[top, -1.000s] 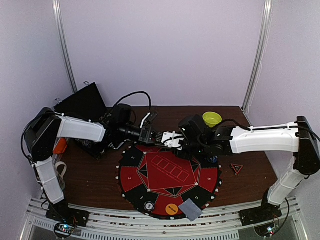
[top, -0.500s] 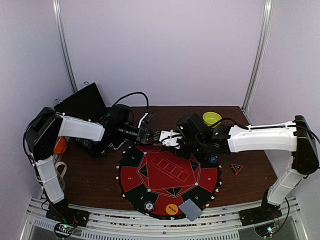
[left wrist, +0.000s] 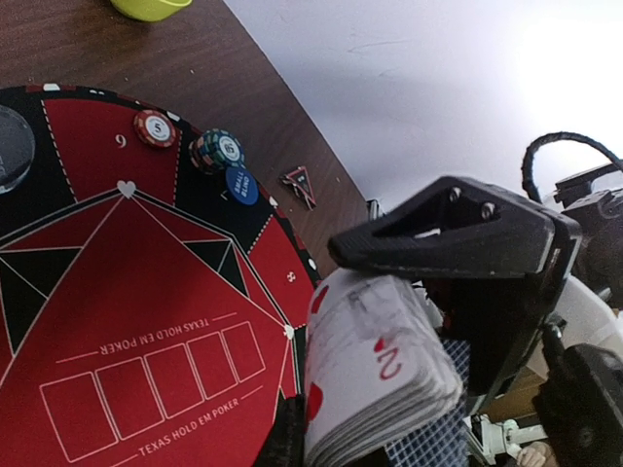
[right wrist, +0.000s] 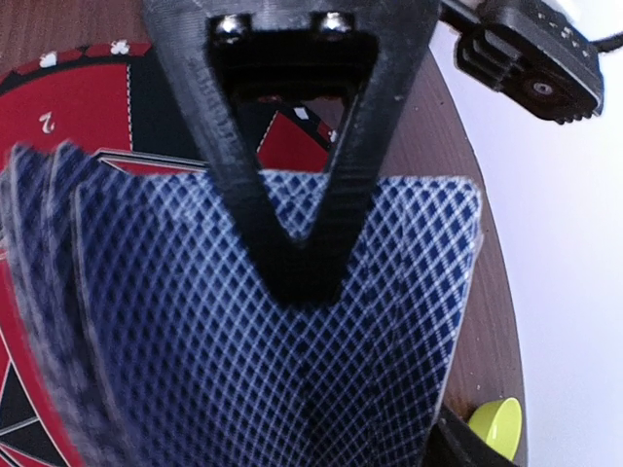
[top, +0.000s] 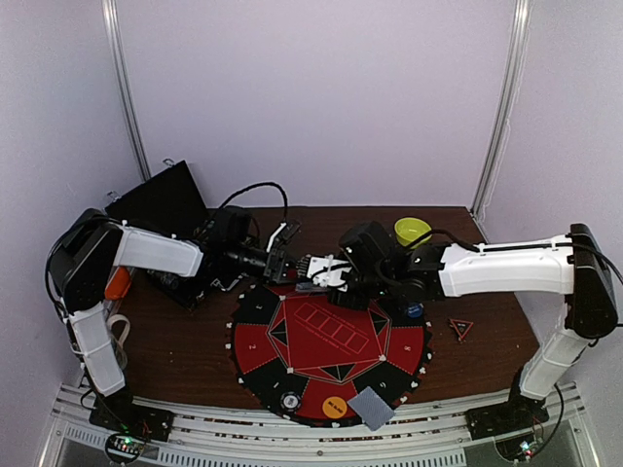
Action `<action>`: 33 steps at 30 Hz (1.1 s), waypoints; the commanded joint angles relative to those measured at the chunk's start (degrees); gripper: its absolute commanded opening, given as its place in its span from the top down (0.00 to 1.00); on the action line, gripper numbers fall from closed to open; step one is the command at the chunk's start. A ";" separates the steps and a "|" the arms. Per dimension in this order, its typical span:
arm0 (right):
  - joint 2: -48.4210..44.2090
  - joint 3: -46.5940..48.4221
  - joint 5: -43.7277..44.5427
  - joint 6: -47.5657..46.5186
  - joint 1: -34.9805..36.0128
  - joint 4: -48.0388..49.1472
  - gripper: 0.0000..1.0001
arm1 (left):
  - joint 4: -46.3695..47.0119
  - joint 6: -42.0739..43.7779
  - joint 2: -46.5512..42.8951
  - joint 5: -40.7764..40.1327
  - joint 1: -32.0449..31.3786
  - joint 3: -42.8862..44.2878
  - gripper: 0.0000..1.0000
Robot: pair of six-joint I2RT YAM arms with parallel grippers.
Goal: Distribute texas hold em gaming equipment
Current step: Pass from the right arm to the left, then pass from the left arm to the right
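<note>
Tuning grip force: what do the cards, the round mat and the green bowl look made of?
The cards look like coated paper or plastic: thin stacked edges, printed faces. The mat is probably felt or rubbery fabric: matte, printed, lying flat. The bowl seems plastic: uniform lime colour, smooth rim.

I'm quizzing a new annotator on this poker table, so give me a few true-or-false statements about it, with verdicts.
1. The deck of cards lies flat on the mat. False: it is up off the mat, between the left gripper and the right gripper.
2. The lime-green bowl stands on the table, off the mat. True.
3. The orange button lies beside a single face-down card at the mat's near edge. True.
4. The deck's visible face card is a black king. False: it is a red 2.
</note>
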 commanded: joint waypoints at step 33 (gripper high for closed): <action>4.63 2.49 -4.65 3.07 -1.71 0.87 0.54 | 9.68 -5.07 -1.75 10.07 -2.86 -1.83 0.96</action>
